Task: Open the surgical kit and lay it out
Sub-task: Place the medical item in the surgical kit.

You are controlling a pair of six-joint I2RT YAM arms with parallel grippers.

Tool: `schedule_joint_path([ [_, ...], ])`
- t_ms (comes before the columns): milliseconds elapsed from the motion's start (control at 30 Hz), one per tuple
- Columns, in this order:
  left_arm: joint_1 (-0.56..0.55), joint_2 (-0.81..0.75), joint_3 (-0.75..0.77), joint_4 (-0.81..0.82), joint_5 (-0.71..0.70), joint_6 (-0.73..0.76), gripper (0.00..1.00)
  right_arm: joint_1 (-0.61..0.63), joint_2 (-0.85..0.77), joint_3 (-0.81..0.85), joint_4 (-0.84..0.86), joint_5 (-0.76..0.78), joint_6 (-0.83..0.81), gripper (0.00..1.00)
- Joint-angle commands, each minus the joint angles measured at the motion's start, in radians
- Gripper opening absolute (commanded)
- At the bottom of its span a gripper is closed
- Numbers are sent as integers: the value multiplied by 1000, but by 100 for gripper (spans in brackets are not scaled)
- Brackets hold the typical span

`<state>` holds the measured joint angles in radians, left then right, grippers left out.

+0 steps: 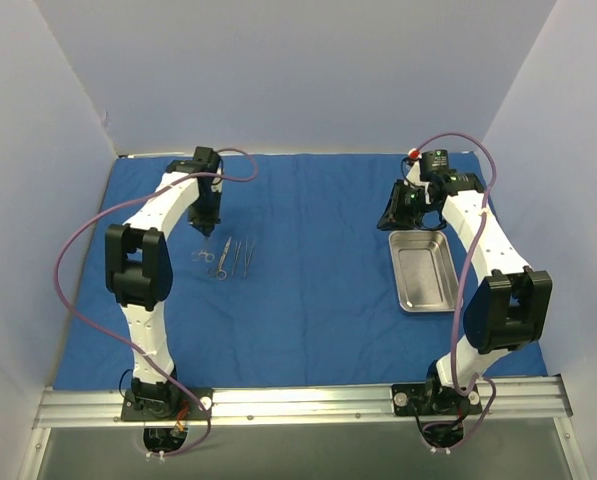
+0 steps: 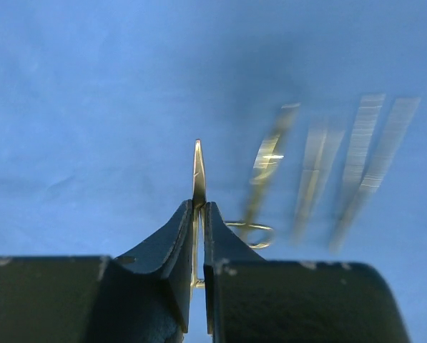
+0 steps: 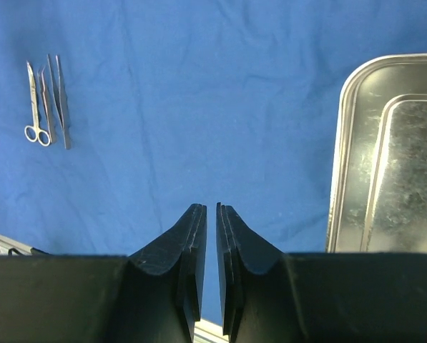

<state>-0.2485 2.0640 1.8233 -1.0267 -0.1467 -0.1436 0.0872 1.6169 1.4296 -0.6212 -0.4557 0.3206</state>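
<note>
I saw the surgical kit already opened out: its royal-blue cloth wrap [image 1: 318, 220] lay spread nearly flat, lightly creased, from wall to wall. The steel tray [image 1: 424, 272] sat empty on the right side of the cloth. A short row of silver scissors and tweezers [image 1: 235, 256] lay well apart from it on the left. The left gripper [image 2: 199, 206] had its jaws clamped on one thin silver instrument [image 2: 198, 168], whose tip stood up between them. The right gripper [image 3: 211, 214] hovered just beside the tray's far end, its jaws drawn almost together on nothing. I judged the instruments light, rigid and slippery, too thin to pinch flat, so best taken across the shank near the finger rings (the other pieces were blurred in the left wrist view). The tray looked stiff and slick, and I thought its raised rim was the place to grip it. The cloth looked soft and likely to bunch if dragged. Pale walls [image 1: 298, 70] closed in three sides, leaving little room beyond the cloth.
</note>
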Motion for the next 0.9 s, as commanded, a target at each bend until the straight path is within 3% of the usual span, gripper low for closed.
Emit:
schedule_joint_path([
  [0, 37, -77, -91, 74, 4, 39, 2, 11, 11, 37, -3, -21, 2, 13],
  [233, 67, -55, -176, 158, 18, 42, 2, 13, 24, 51, -11, -18, -3, 13],
  [867, 104, 61, -131, 188, -13, 85, 2, 13, 55, 63, -11, -17, 2, 12],
])
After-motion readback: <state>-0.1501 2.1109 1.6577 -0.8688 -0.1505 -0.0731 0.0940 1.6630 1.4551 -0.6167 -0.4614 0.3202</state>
